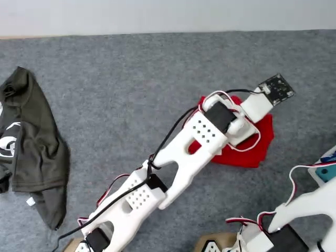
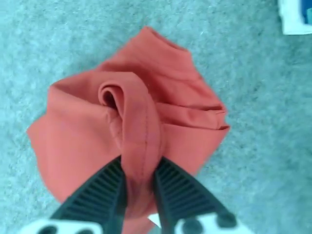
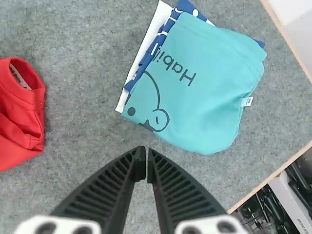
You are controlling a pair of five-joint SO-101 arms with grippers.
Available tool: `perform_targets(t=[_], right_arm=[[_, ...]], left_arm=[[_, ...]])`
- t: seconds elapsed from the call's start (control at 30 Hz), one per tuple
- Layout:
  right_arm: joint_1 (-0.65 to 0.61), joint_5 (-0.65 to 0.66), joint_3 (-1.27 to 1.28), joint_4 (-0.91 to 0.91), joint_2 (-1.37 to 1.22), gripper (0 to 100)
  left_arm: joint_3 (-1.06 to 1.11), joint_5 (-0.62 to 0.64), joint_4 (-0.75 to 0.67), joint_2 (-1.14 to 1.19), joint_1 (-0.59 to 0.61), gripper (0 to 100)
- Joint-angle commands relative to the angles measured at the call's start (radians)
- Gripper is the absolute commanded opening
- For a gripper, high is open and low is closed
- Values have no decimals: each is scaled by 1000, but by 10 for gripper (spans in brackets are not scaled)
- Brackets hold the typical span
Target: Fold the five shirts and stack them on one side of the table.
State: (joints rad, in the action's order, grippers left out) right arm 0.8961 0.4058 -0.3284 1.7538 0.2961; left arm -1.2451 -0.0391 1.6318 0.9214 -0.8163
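Note:
A red shirt lies bunched on the grey table, right of centre in the high view. My left gripper is shut on a rolled fold of its fabric, and the left arm stretches diagonally over it. The right gripper is shut with nothing in it, hovering over bare carpet beside a stack of folded shirts with a teal shirt on top and blue and white ones under it. That stack sits at the table's right edge. A dark olive shirt lies crumpled at the far left.
The table's wooden edge runs close past the stack. My right arm stands at the front right corner. Open grey carpet lies between the olive shirt and the red one.

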Motion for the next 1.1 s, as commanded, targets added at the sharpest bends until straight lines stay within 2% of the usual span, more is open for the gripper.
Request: perform_targets(t=[0.0, 0.3, 0.5, 0.77, 0.97, 1.07], right_arm=[[7, 11, -5, 36, 42, 10], [4, 11, -5, 38, 42, 10], [4, 12, -5, 38, 73, 13], [4, 12, -3, 38, 82, 12], [2, 12, -3, 38, 77, 11], [-25, 12, 20, 38, 76, 11]], left_arm=[[-39, 18, -21, -11, -20, 2], [-39, 15, -23, -12, -20, 10], [-120, 17, 75, -38, -17, 226], [-214, 14, 98, -86, 32, 226], [-220, 17, 104, -112, 172, 224], [-217, 17, 114, -110, 238, 183]])
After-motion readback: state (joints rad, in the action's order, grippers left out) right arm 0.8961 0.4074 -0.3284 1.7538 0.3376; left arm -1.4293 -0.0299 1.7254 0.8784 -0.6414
